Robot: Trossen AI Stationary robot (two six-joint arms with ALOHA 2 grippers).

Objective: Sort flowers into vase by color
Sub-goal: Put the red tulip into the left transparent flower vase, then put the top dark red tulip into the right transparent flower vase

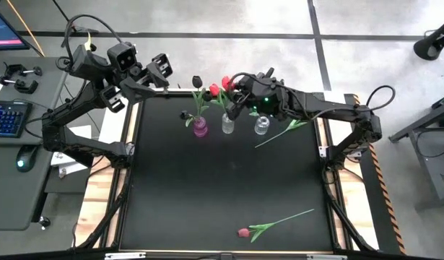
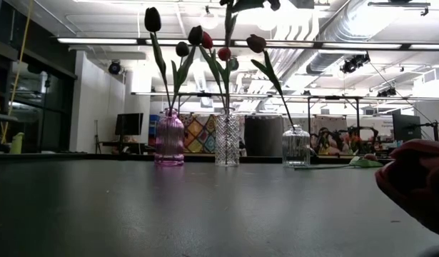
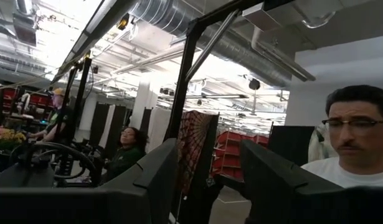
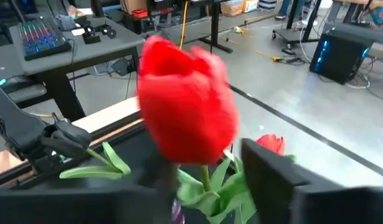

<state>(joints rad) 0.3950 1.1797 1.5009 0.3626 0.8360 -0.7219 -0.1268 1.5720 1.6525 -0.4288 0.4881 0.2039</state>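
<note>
- The right gripper (image 1: 236, 92) is seen in the high view above the middle clear vase (image 1: 228, 124), at about twelve o'clock on the black table (image 1: 229, 188). Its fingers are shown parted in the right wrist view, with a red tulip (image 4: 185, 112) standing between them; whether the stem is touched cannot be told, since the near finger is cut off at the frame edge.
- A second red tulip (image 4: 270, 144) is half hidden behind the far finger (image 4: 272, 174).
- In the low view three vases are lined up: a pink vase (image 2: 169, 139) with dark maroon tulips (image 2: 153, 19), the middle vase, and a smaller clear vase (image 2: 295, 146) with one dark-red tulip (image 2: 255, 43). The gripper itself is cut off at the top of that view.
- A stem (image 1: 283, 133) lies flat just beside the smaller vase at about two o'clock; its head is hidden under the right arm.
- A pink tulip (image 1: 244, 232) lies alone at about six o'clock, well apart from the vases.
- The left gripper (image 1: 161, 68) is held off the table's eleven o'clock corner, its fingers (image 3: 147, 180) spread with nothing between them.
- A blurred dark-red shape (image 2: 419, 185) at the low view's edge cannot be identified.
</note>
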